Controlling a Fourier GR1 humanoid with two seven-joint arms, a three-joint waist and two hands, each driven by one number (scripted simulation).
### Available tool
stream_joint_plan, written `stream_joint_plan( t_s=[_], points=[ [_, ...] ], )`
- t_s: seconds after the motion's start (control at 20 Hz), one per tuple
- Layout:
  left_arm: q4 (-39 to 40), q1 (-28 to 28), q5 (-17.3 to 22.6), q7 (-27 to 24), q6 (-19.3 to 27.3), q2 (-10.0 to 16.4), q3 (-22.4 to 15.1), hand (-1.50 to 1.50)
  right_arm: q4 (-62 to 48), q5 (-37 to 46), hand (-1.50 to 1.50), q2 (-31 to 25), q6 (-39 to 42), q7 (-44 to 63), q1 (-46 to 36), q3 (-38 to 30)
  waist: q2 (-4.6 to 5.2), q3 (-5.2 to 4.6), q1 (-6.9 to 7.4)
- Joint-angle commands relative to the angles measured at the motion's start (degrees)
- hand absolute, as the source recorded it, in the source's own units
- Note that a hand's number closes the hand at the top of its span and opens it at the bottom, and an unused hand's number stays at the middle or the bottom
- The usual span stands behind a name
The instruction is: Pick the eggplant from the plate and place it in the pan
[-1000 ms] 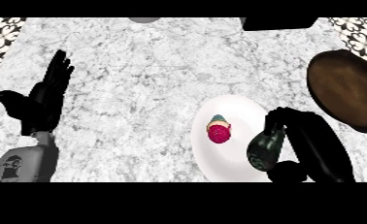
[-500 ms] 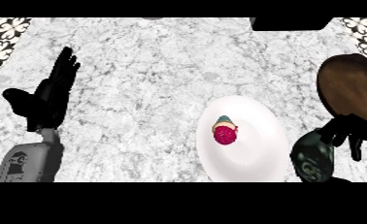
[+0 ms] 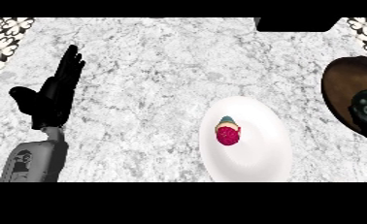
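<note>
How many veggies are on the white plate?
1. A round red vegetable lies on the white plate, a bit left of its middle. Nothing covers the plate, so none should be hidden.

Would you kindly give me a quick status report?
Left hand open, resting at left. Right hand at right edge, over pan. Eggplant off plate, over pan. Nothing between plate and pan.

No legible text, number, brand or sign found. One marking noted: a small dark emblem (image 3: 24,160) on the grey forearm (image 3: 39,162) below the left hand (image 3: 50,97), at the lower left of the head view. Its detail is too small to make out. The floral patches (image 3: 14,26) at the upper corners are ornament, not lettering.
</note>
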State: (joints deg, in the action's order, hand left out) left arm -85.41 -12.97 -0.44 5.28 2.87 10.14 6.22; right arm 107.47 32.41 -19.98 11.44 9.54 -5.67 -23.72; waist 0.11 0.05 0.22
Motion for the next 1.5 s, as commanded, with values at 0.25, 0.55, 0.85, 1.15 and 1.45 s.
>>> stream_joint_plan(
  t_s=[0.25,0.55,0.85,1.15,1.45],
  points=[
    [1.96,-3.21,0.10,0.60,-0.29,-0.24,-0.15,0.00,-37.10,7.58,1.50,-13.18,-12.78,-19.33,-11.68,-6.81,0.64,0.10,1.50],
    [1.26,-3.51,0.30,1.40,-0.47,-1.03,-0.92,0.00,-62.24,8.11,1.50,-17.14,-20.62,-29.24,-21.00,-9.14,1.01,0.26,2.79],
    [0.90,-2.99,0.28,0.81,-1.19,-0.70,-1.09,0.00,-76.45,4.35,1.50,-16.63,-20.74,-35.77,-26.03,-12.19,1.09,0.38,3.03],
    [-0.03,-0.54,-0.55,-0.35,-0.75,-1.60,-2.05,0.00,-87.84,4.85,-1.50,-19.19,-8.44,-35.92,-28.60,-10.97,1.22,0.38,3.60],
    [-0.84,0.28,-0.08,-1.20,-0.96,-1.32,-1.34,0.00,-92.60,3.52,-1.50,-20.39,-10.47,-43.89,-29.98,-13.02,1.01,0.35,2.95]
  ],
)
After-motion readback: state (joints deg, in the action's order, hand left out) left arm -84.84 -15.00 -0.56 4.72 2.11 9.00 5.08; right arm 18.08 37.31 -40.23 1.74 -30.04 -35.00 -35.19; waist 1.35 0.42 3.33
